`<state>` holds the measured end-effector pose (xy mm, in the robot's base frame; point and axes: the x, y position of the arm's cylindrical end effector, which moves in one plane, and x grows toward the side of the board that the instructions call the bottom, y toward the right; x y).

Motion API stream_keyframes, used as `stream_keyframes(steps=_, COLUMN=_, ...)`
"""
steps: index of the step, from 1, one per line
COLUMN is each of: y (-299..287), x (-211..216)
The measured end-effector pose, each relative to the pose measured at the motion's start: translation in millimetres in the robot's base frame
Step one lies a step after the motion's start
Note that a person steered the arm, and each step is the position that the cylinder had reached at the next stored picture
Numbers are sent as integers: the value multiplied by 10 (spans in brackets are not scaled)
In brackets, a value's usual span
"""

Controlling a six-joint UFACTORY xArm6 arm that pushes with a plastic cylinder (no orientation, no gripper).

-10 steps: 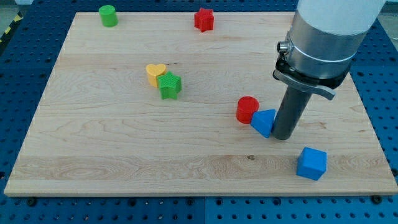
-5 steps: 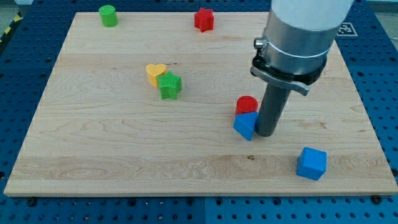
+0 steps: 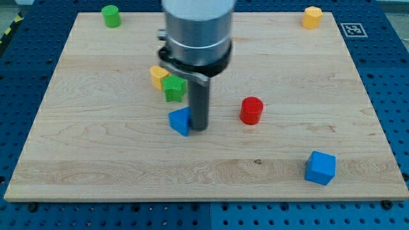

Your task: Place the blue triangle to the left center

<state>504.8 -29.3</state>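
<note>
A pale wooden board [image 3: 96, 153] lies on a blue perforated table [image 3: 25, 70]; light is even.

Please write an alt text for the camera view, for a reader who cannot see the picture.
My tip touches the right side of the blue triangle near the middle of a wooden board. A yellow heart and green star sit just above it, a red cylinder to the right and a blue cube at lower right. A green cylinder and a yellow block occupy the top corners.

Arm enters from view's top, left of centre: broad grey cylinder with dark clamp ring beneath. Straight dark rod hangs vertical. My tip [image 3: 199, 128] on board surface, near frame centre, slightly left.
</note>
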Motion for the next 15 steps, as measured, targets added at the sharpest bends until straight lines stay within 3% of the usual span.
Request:
stream_keyframes(steps=3, y=-866, x=266)
stream_keyframes(steps=7, y=-1217, x=-416)
stream_keyframes(steps=8, y=-1253, x=-623)
stream_keyframes(steps=11, y=-886, x=-579)
stream_keyframes(steps=15, y=-814, x=-1082)
